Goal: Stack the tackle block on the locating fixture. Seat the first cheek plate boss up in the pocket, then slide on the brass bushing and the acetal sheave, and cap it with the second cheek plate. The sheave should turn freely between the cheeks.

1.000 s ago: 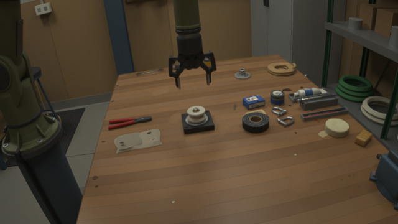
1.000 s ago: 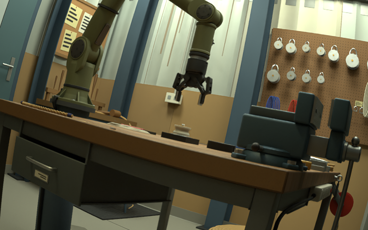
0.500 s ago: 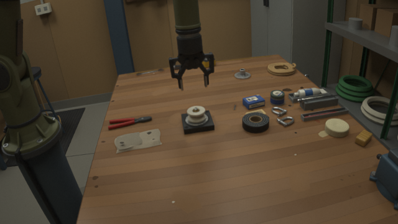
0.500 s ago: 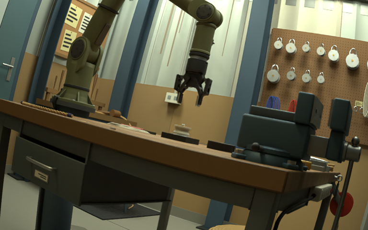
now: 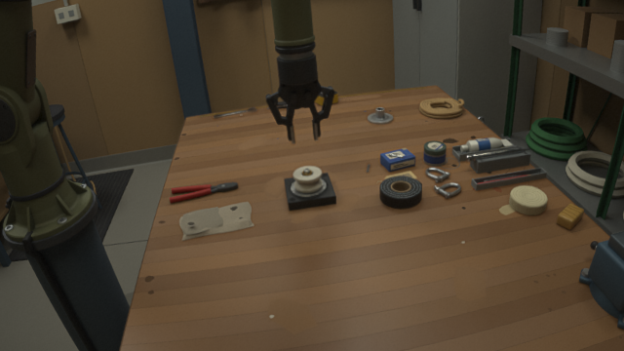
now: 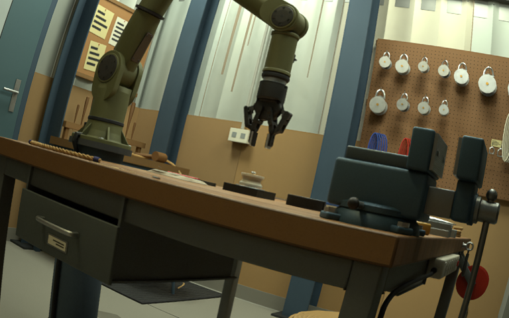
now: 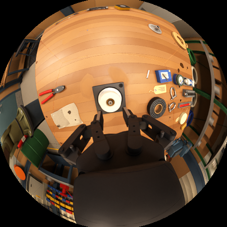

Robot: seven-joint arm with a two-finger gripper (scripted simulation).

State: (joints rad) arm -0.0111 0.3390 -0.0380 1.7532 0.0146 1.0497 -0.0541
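Observation:
My gripper (image 5: 302,134) (image 6: 261,143) (image 7: 112,114) hangs high above the bench, over the black locating fixture (image 5: 310,192) (image 7: 109,98), and it is open and empty. On the fixture sits the white acetal sheave (image 5: 307,179) (image 6: 252,179) (image 7: 109,100) on a grey cheek plate, with the brass bushing (image 5: 306,171) showing at its centre. The second cheek plate (image 5: 380,116) (image 7: 155,28), a grey disc with a raised boss, lies far back on the bench to the right.
Behind the bench stand a tan wall and a blue post (image 5: 187,53). Red pliers (image 5: 203,190) and a rag (image 5: 216,220) lie left of the fixture. A tape roll (image 5: 400,190), a blue box (image 5: 398,159), shackles (image 5: 442,182) and trays lie right. A vise (image 6: 405,183) sits at the near corner.

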